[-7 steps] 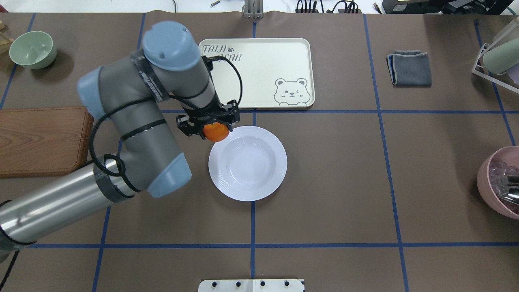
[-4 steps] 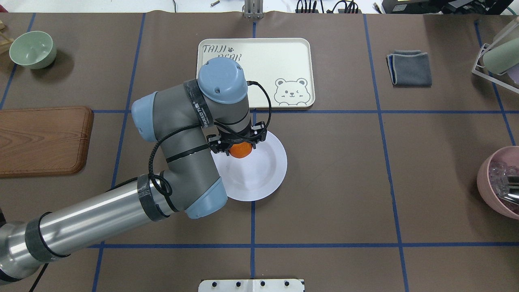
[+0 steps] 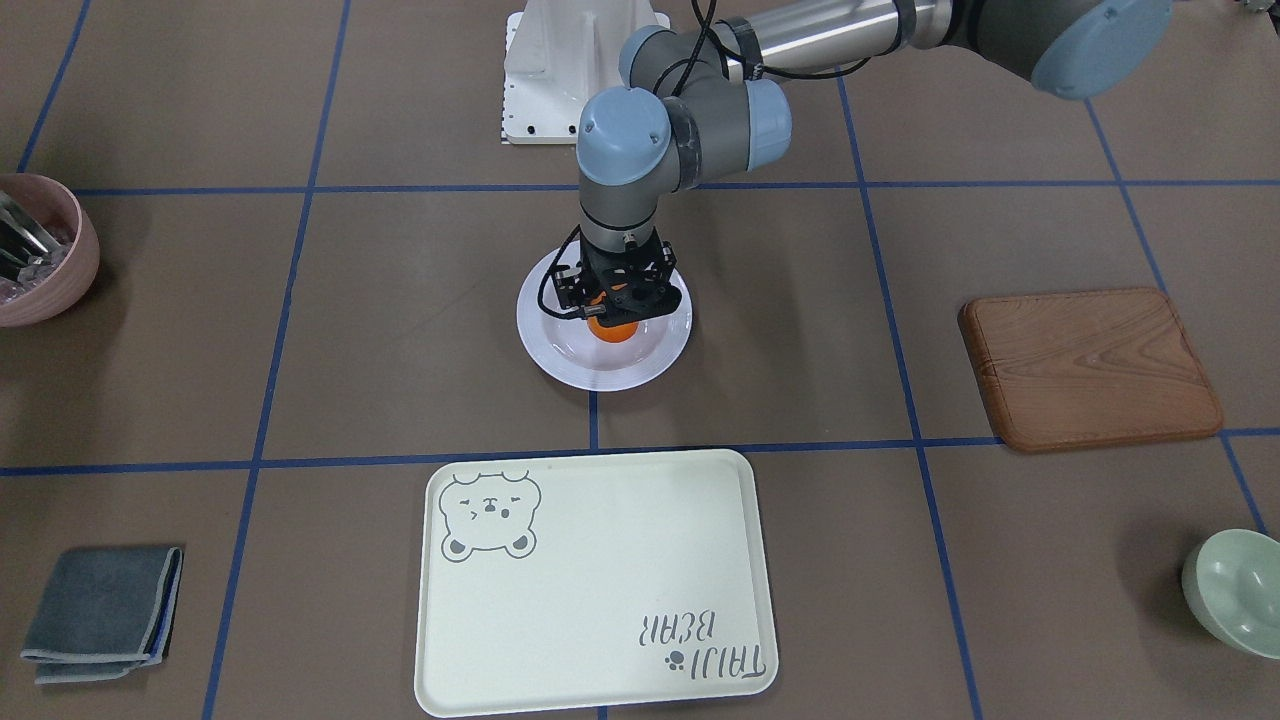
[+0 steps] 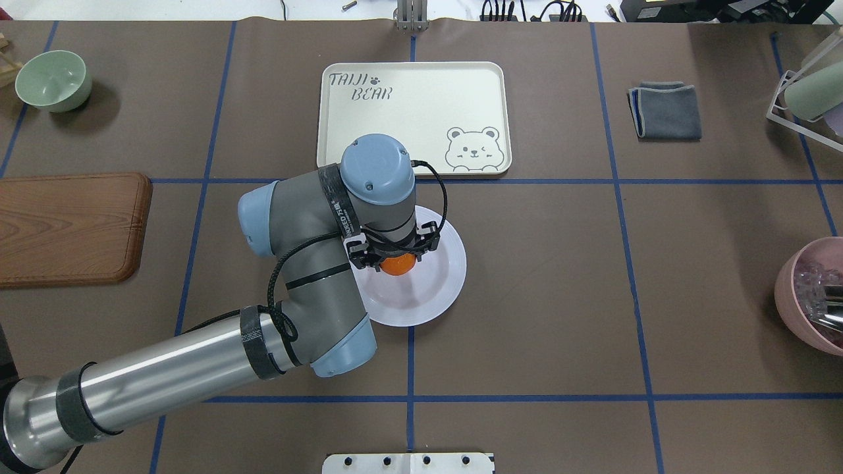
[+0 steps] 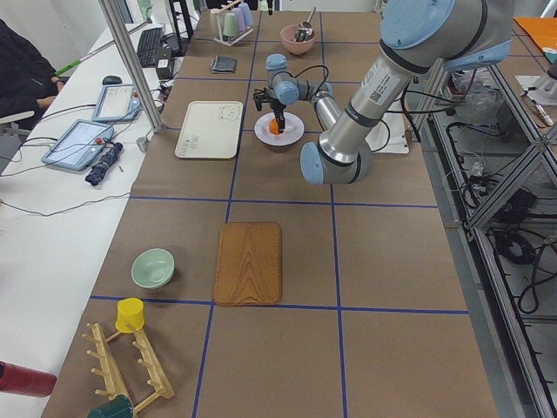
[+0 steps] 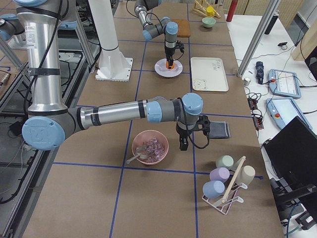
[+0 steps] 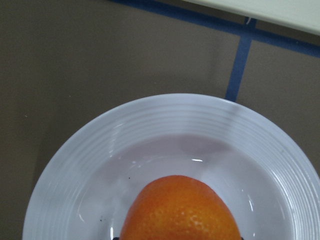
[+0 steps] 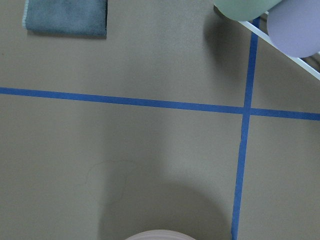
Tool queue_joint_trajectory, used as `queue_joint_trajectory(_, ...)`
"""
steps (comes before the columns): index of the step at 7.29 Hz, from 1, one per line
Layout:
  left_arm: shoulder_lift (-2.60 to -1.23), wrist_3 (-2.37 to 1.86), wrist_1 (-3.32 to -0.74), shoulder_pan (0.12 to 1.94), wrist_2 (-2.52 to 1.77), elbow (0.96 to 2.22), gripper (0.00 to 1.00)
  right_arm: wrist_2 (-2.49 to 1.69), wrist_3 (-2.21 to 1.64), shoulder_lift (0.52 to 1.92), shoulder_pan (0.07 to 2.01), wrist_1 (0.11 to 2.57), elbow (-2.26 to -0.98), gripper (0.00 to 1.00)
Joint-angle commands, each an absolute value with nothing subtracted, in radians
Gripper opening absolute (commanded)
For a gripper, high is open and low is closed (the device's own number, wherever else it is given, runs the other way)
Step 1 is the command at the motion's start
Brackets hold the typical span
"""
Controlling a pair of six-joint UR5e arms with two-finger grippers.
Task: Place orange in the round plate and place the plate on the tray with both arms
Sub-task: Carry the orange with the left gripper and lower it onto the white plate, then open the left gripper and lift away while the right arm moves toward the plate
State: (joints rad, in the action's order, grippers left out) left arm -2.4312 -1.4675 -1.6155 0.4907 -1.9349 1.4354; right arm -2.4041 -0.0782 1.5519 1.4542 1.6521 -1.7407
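The orange [image 4: 399, 264] sits between the fingers of my left gripper [image 4: 397, 258], which is shut on it. It hangs low over the sunken centre of the white round plate [image 4: 442, 276]; whether it touches the plate I cannot tell. The left wrist view shows the orange [image 7: 180, 210] just above the plate's well [image 7: 100, 165]. The cream tray [image 4: 421, 105] lies beyond the plate, with a gap between them. My right gripper [image 6: 184, 144] shows in the exterior right view, beside the pink bowl, and I cannot tell its state.
A wooden board [image 4: 66, 227] and a green bowl [image 4: 53, 79] lie to the left. At the right are a folded grey cloth [image 4: 665, 110], a pink bowl [image 4: 813, 296] with utensils, and a cup rack [image 4: 807, 92].
My left arm carried the orange from the plate's far-left rim to over the plate's centre and lowered it. The plate and tray have not moved.
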Motion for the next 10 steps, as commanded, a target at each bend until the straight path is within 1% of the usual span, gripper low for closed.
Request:
queue_joint_trajectory(1,-2.424,-1.467,-1.624,0.485,-1.934,1.428,0.11,-2.405,-0.078,1.551,1.451,1.652,-1.740,1.00)
queue_joint_trajectory(2,-2.419,-1.466,-1.624,0.485,-1.934,1.434,0.84,-2.416,-0.077,1.542,1.451,1.652,-1.741,1.00)
queue_joint_trajectory(3,-2.418,-1.466,-1.624,0.485,-1.934,1.436,0.98,-2.418,-0.077,1.534,1.451,1.652,-1.741,1.00)
queue_joint_trajectory(4,-2.418,-1.463,-1.628,0.486,-1.933,1.453,0.99,-2.439,-0.078,1.501,1.450,1.663,-1.741,1.00)
queue_joint_trajectory(5,-2.395,-1.460,-1.621,0.504,-1.931,1.523,0.99,-2.454,-0.083,1.470,1.427,1.670,-1.752,1.00)
queue_joint_trajectory(6,-2.311,-1.448,-1.615,0.570,-1.945,1.625,0.98,-2.450,-0.206,1.438,1.361,1.663,-1.785,1.00)
queue_joint_trajectory(7,-2.228,-1.334,-1.614,0.634,-1.953,1.694,0.99,-2.433,-0.452,1.380,1.253,1.626,-1.808,1.00)
queue_joint_trajectory(8,-2.165,-1.218,-1.614,0.713,-1.951,1.741,0.98,-2.383,-0.623,1.335,1.159,1.536,-1.806,1.00)
queue_joint_trajectory(9,-2.107,-1.090,-1.614,0.792,-1.954,1.767,0.99,-2.350,-0.804,1.322,1.075,1.356,-1.787,1.00)
queue_joint_trajectory(10,-2.042,-0.963,-1.615,0.874,-1.957,1.798,0.99,-2.317,-1.032,1.310,1.004,1.110,-1.728,1.00)
